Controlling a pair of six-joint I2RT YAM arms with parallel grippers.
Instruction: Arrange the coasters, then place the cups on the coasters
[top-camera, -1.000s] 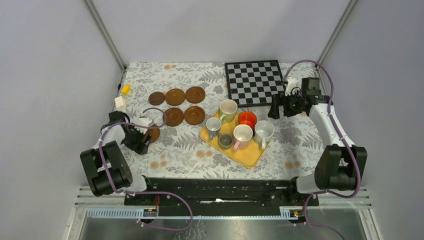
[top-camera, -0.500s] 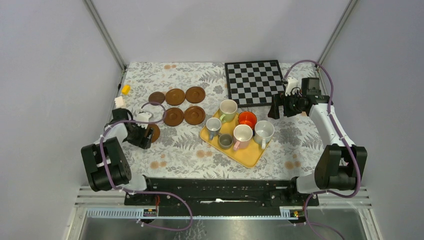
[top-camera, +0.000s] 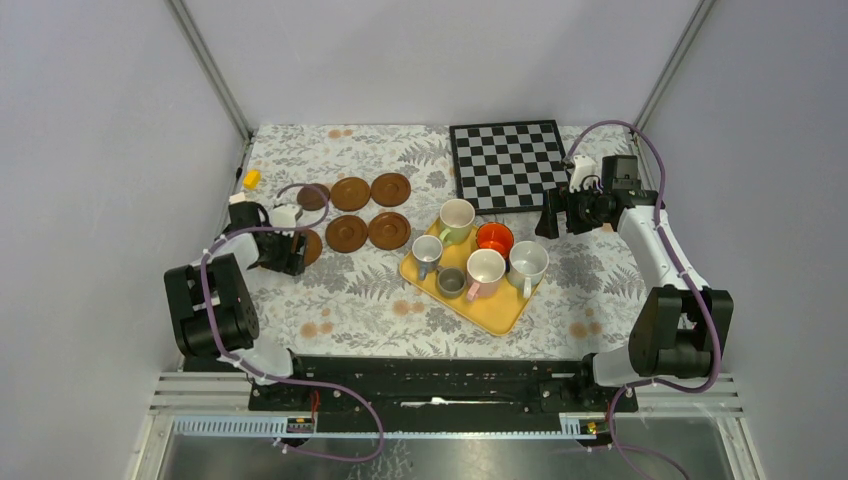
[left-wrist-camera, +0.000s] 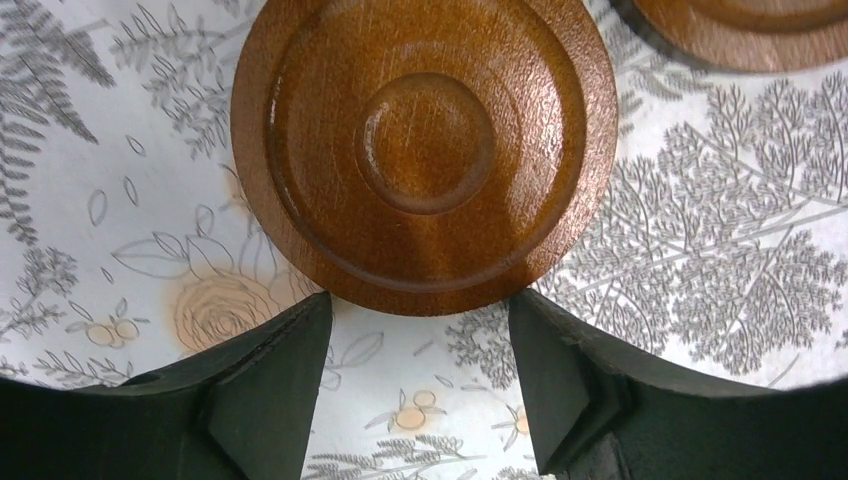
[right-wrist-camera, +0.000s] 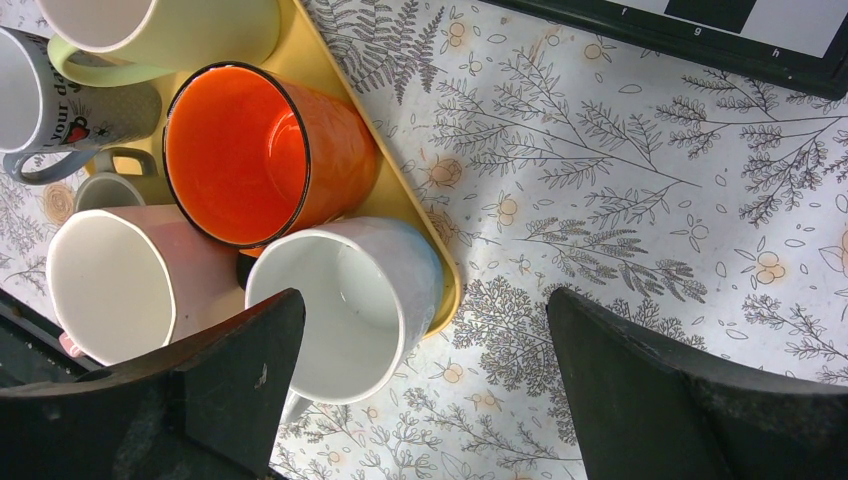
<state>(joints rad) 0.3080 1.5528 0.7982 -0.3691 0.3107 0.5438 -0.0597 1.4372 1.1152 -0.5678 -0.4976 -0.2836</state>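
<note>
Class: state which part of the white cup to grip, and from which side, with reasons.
Take the white cup probably by its rim wall on the side facing the tray edge, from above, one finger inside, one outside. It stands upright, mouth open, and the orange cup and pink cup crowd its other sides.

- Six cups stand packed close on the yellow tray at mid table, with almost no gap between them.
- Bare table cloth lies near and right of the tray.
- The chessboard fills the far right, the coasters the far left.
</note>
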